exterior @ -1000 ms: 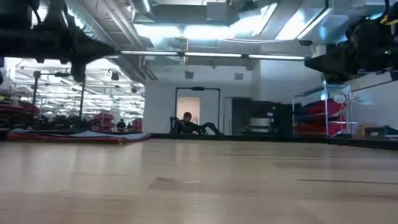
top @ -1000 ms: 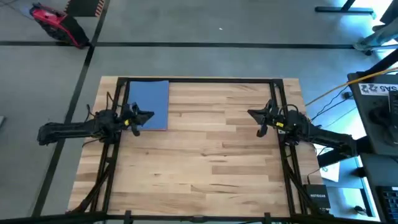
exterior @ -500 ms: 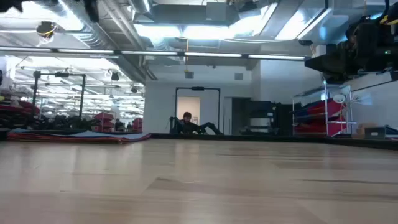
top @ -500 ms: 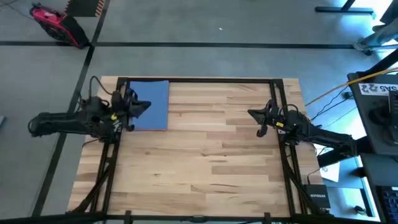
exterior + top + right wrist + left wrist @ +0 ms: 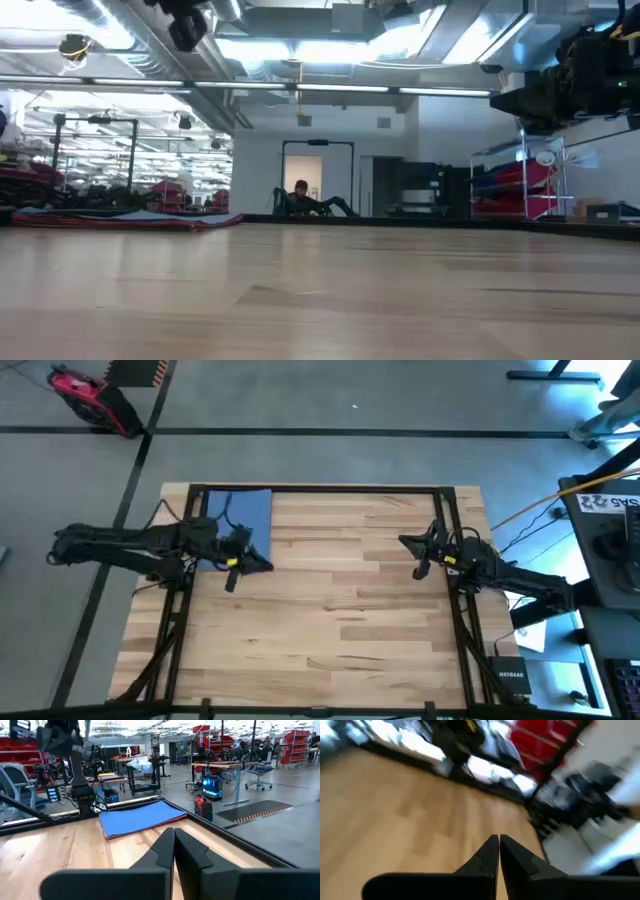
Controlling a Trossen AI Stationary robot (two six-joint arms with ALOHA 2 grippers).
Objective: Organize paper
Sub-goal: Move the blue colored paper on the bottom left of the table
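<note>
Left gripper (image 5: 262,563) seemingly beside blue paper (image 5: 245,518)

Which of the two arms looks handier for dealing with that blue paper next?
Probably the left. Its gripper hangs at the near corner of the blue paper stack, jaws shut, while the right gripper waits across the table, also shut.

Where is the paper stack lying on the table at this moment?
In the high view, the paper stack, blue on top, lies flat at the table's far left corner, partly beneath the left gripper.
</note>
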